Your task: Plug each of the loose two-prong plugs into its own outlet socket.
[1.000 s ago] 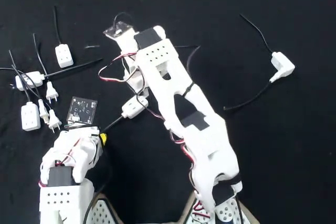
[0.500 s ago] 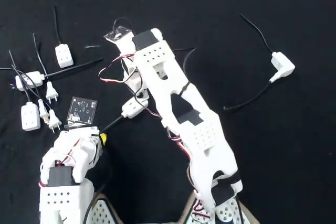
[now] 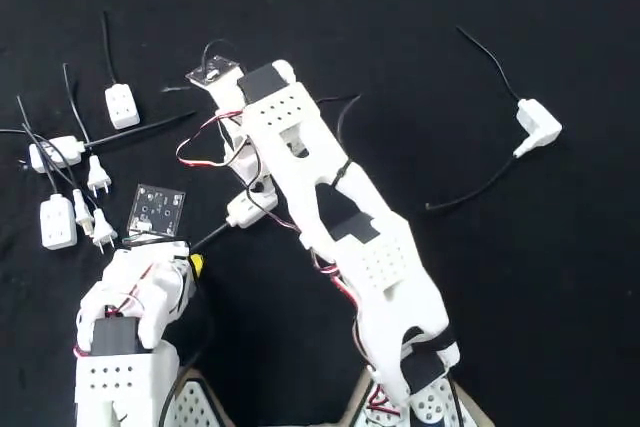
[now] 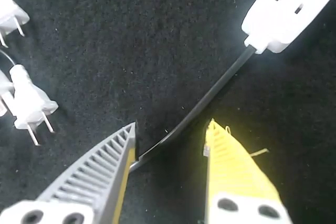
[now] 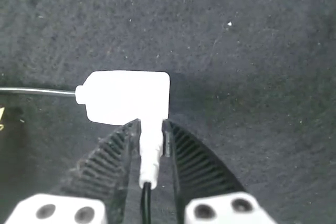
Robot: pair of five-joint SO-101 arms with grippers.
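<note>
The right hand (image 5: 151,125) is clenched on a white plug (image 5: 149,156) touching an outlet socket (image 5: 128,98). The left hand (image 4: 171,126) is released, with the socket's black cable (image 4: 210,103) between its fingers.

White plugs (image 3: 99,177) beside white sockets (image 3: 58,222)
</note>
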